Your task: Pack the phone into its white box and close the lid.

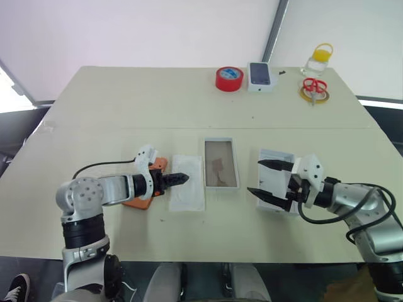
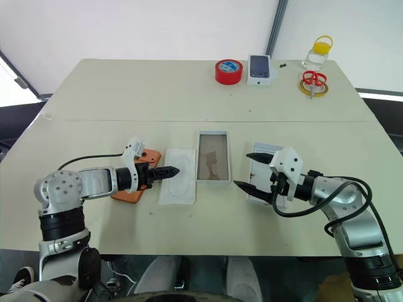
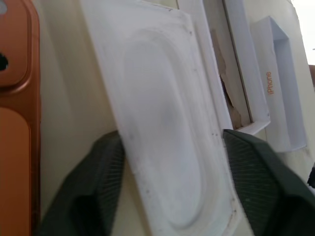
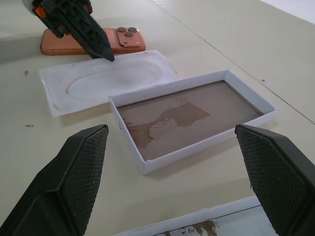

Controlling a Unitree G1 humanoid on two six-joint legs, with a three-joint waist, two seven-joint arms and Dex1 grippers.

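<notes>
1. Straddling the white insert tray (image 3: 162, 137), the left gripper (image 1: 178, 178) has fingers partly apart, not visibly clamping it.
2. Right gripper (image 2: 257, 170) gapes wide, empty, over the lid (image 1: 277, 157).
3. Phone (image 4: 118, 39) lies on the table (image 1: 126, 107); white box (image 1: 221, 163) lies open beside the tray.

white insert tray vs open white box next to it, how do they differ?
The white insert tray is a flat sheet with a shallow oval recess; the white box has raised walls. The tray's face is plain white; the box floor is brown and patchy. The left end effector hovers over the tray; nothing is over the box. Both lie flat, side by side.
</notes>
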